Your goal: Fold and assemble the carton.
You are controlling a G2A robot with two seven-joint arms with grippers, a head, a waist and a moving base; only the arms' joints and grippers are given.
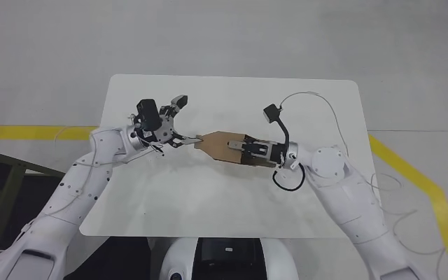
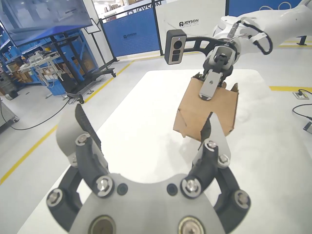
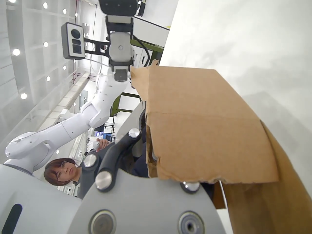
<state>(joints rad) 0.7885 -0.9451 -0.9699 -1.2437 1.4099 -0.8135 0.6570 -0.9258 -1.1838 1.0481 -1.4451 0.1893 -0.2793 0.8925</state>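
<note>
white table point(image 1: 140, 203) carries the work, with yellow floor tape point(image 1: 42, 131) on the pale floor around it. nearest in the left wrist view, the left jaws are spread wide, one fingertip point(image 2: 215, 132) right at the near edge of the carton point(image 2: 207, 108), probably placed to push a flap inward. the carton, a half-formed brown sleeve, sits over the middle of the table. farther off, the right jaws pinch its far wall, one finger point(image 2: 209, 86) lying flat on the top panel, seemingly to brace the carton against that push.
</note>
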